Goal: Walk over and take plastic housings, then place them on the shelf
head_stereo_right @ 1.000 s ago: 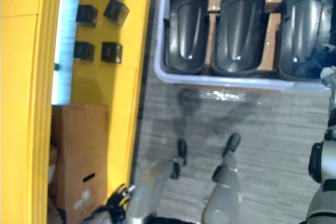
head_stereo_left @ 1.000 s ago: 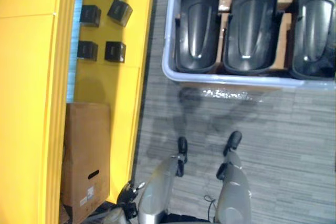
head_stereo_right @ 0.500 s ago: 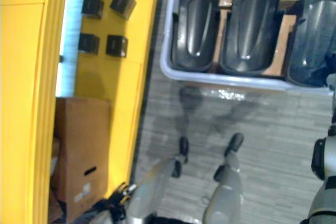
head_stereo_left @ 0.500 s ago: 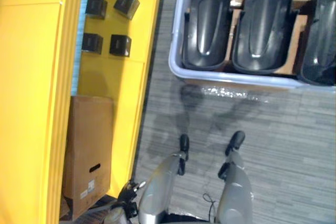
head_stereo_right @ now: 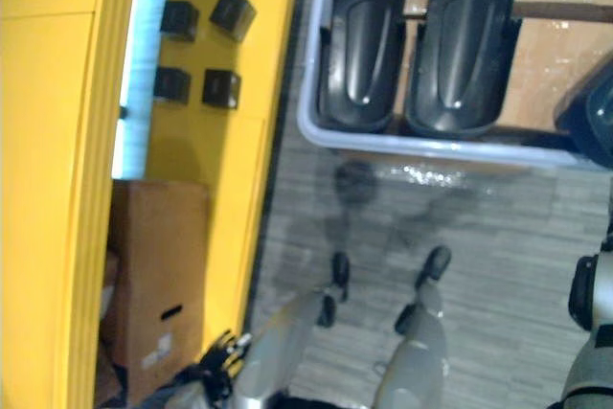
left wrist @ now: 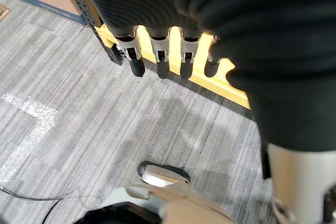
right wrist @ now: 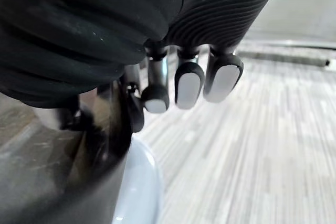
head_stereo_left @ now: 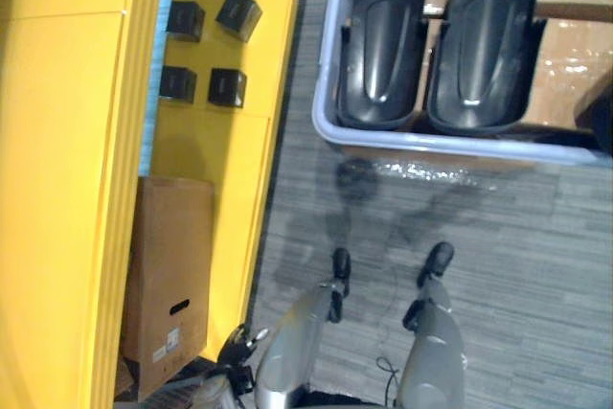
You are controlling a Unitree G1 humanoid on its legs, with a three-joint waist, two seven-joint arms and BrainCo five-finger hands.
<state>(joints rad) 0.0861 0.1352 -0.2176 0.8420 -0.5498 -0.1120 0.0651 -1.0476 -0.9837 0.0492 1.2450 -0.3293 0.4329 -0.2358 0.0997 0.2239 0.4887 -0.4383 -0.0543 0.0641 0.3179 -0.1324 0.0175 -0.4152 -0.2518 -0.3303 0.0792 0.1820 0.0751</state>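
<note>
- Left eye view: two black plastic housings sit side by side in the pale bin straight ahead, across a strip of grey carpet. The yellow shelf runs along the robot's left. It has small black boxes on it and a cardboard box tucked in lower down.
- Right eye view: same layout, plus a third housing at the bin's right end, cut off by the frame edge.
- Left wrist view: the left hand hangs over the carpet near the shelf's foot, fingers loose and empty.
- Right wrist view: the right hand has its fingers bent, gripping the edge of a black housing. The housing's glossy dark surface is just beside the hand over the bin's rim.
- My read: this is the pick-up step, the right hand has just closed on a housing. Next it needs to lift that housing clear of the bin. They look big and slick.
</note>
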